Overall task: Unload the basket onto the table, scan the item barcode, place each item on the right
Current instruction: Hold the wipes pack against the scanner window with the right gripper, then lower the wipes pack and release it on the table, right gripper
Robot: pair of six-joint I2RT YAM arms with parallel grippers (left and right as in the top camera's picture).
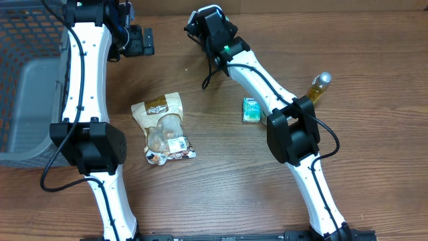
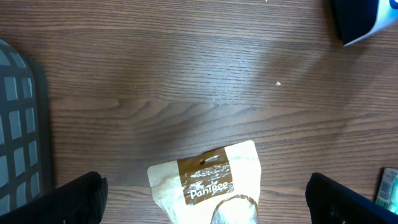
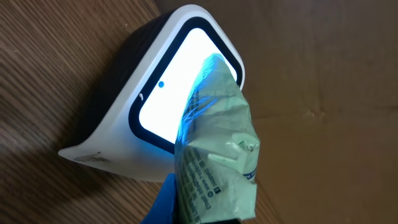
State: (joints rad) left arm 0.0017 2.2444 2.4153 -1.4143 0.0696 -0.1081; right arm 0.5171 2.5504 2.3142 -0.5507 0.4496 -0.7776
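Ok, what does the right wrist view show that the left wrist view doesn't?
Only right wrist: the green packet held in front of the lit window of the scanner. Only left wrist: the PanTree bag, the grey basket and a teal packet at the edge. Both: part of the scanner and the wooden table.

One word reads clearly: "PanTree", in white letters on the brown band [image 2: 207, 182] across the top of the pale pouch [image 2: 166, 183], seen from the left wrist. Overhead, that lettering is too small to read. Dark print lines on the green packet [image 3: 217, 168] are blurred. The teal packet [image 1: 251, 110], right of the pouch, is likewise illegible.
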